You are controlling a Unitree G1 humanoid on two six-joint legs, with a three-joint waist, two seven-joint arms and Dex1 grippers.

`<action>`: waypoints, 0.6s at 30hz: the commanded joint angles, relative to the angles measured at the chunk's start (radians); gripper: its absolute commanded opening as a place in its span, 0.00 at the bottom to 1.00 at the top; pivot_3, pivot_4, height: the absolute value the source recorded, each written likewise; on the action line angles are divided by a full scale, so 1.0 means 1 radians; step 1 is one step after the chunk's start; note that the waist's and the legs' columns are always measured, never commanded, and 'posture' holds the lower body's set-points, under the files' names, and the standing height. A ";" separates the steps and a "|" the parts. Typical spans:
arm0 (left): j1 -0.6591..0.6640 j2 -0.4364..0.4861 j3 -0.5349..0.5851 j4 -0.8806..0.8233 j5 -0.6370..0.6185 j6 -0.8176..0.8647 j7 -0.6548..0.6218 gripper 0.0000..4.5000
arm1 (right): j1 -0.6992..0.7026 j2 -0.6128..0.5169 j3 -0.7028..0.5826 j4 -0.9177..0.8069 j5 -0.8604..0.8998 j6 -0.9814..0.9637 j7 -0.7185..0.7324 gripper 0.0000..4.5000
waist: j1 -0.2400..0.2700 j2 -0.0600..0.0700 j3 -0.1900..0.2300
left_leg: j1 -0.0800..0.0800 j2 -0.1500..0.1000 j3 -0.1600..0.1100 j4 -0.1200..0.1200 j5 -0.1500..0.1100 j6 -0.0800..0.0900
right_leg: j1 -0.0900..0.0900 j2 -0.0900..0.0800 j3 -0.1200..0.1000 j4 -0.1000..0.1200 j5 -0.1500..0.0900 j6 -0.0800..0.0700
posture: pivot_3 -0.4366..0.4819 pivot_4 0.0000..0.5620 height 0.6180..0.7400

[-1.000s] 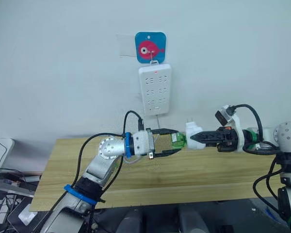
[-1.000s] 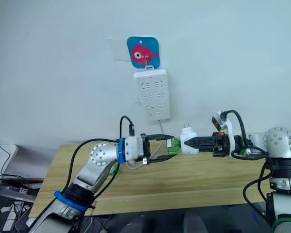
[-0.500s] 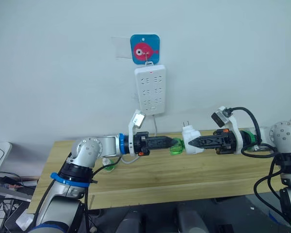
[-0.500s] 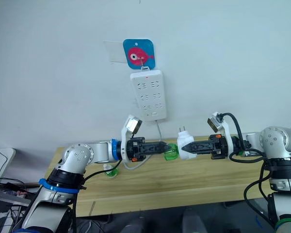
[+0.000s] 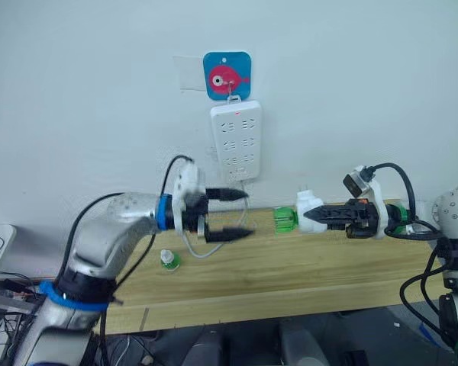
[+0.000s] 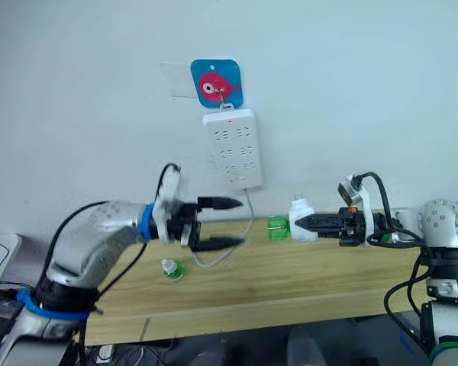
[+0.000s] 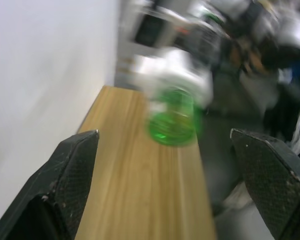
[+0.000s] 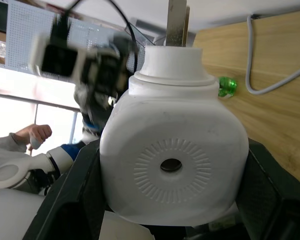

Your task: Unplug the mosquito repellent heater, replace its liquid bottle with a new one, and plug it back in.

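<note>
Two grippers hang above the wooden table, facing each other and well apart. The right gripper is clamped on the mosquito repellent heater, held in the air with its two metal prongs pointing up and its round flat top toward the right wrist camera. Its liquid bottle, translucent green, sticks out sideways from the heater's far end toward the left arm, and looks seated in the heater body. The left gripper is empty, its two black fingers spread wide apart, one above the other; the bottle lies off beyond their tips with a clear gap between, and in the left wrist view the green bottle sits between the two open fingers at a distance. The new one, a small green bottle with a whitish cap, stands on the table below the left forearm. On the wall behind, a white power strip hangs from a blue hook plate with a pink fish; its cable trails down to the table.
</note>
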 commanded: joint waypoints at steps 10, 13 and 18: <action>-0.022 -0.238 -0.027 0.328 0.512 -1.029 0.208 0.99 | -0.043 0.019 -0.021 -0.015 0.048 0.014 -0.013 0.67 | 0.031 0.000 0.002 | -0.001 0.000 0.000 0.002 -0.002 0.004 | 0.001 0.000 -0.002 0.000 0.004 0.000 | 0.36 0.27 1.00; -0.035 -0.263 -0.054 0.369 0.536 -1.091 0.235 0.99 | -0.051 0.014 -0.015 -0.012 0.054 0.014 -0.011 0.67 | 0.030 0.000 0.002 | -0.001 0.000 0.000 0.002 -0.002 0.004 | 0.000 0.000 -0.002 0.001 0.004 0.001 | 0.36 0.27 1.00; -0.077 -0.281 -0.072 0.441 0.579 -1.163 0.289 0.99 | -0.059 0.016 -0.007 -0.013 0.067 0.014 -0.016 0.67 | 0.029 0.000 0.002 | -0.001 0.000 -0.001 0.002 -0.002 0.005 | 0.000 0.000 -0.002 0.002 0.004 0.001 | 0.35 0.27 1.00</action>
